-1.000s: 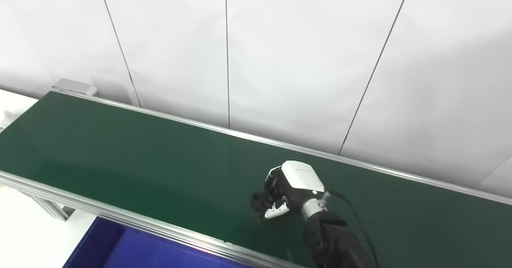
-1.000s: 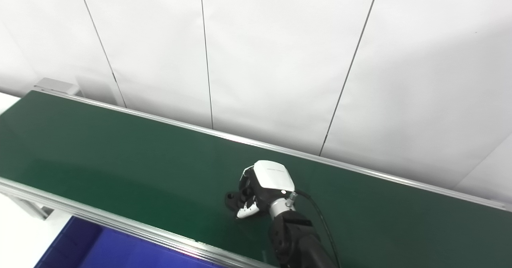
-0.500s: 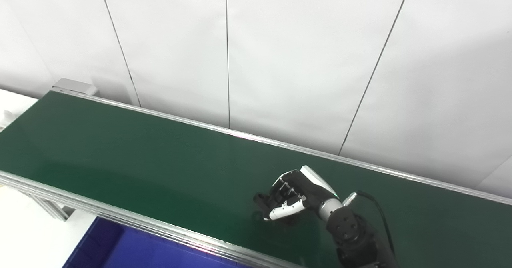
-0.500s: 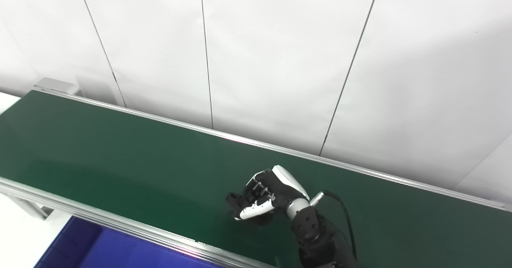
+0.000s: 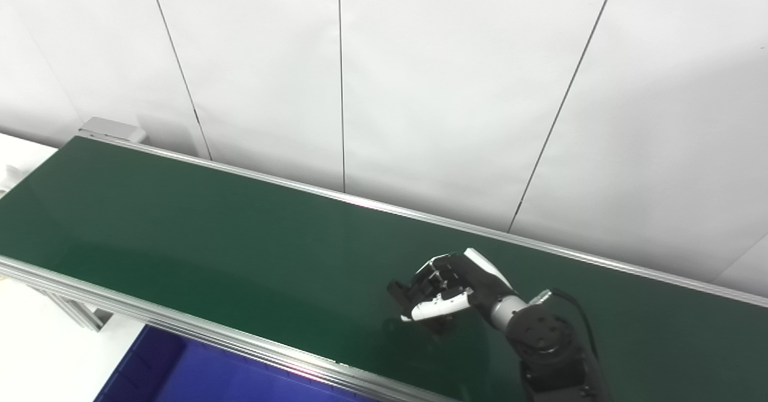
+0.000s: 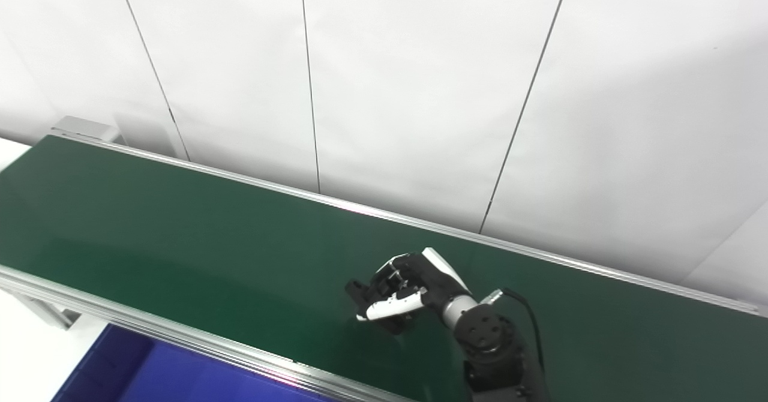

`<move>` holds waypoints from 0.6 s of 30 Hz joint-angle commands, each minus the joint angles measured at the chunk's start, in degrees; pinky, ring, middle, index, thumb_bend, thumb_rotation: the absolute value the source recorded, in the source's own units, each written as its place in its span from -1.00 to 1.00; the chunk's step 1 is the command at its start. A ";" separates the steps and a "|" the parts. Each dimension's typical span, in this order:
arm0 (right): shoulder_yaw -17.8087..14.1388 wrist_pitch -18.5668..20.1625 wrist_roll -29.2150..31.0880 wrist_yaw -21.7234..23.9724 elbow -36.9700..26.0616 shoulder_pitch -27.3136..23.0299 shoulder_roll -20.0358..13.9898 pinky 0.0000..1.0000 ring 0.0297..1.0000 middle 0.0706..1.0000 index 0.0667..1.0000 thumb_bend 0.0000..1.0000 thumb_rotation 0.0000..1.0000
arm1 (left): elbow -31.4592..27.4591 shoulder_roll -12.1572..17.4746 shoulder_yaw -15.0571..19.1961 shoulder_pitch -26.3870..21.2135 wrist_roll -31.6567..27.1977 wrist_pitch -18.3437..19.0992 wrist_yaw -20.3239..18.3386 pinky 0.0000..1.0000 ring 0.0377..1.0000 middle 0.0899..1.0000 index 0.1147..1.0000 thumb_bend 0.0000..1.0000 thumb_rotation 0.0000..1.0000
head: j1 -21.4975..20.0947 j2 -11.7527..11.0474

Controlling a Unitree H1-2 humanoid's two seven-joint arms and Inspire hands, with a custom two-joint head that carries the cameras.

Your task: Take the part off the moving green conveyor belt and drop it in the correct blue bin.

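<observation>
right hand (image 5: 447, 285): fingers curled around the dark part (image 5: 414, 300), thumb across its front, over the near half of the green conveyor belt (image 5: 210, 240) | left hand: out of view | blue bin (image 5: 198, 372): below the belt's near aluminium rail (image 5: 150, 315), lower left, well apart from the hand | behind: white panelled wall (image 5: 420, 90)
</observation>
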 commanded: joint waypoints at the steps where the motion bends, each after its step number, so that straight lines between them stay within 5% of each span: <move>1: -3.38 -0.35 3.31 1.44 -1.28 -0.48 2.28 -0.65 -0.56 -0.14 -0.11 0.06 -1.00 | -2.38 -0.95 -2.31 0.04 0.00 -2.77 -2.96 0.50 0.71 0.73 0.70 1.00 0.60 | -1.10 0.16; 10: -20.59 -0.35 7.50 9.90 -2.21 1.87 8.48 -0.65 -0.61 -0.19 -0.08 0.05 -1.00 | -3.21 0.45 -1.58 0.45 -0.28 -4.33 -2.89 0.55 0.73 0.74 0.71 1.00 0.65 | -7.64 1.79; 18: -36.71 -0.34 3.43 19.93 -3.74 1.59 16.01 -0.63 -0.57 -0.26 -0.01 0.04 -1.00 | -3.92 1.82 -0.47 1.16 -1.92 -5.47 -3.75 0.68 0.78 0.76 0.76 0.99 0.73 | -14.90 2.67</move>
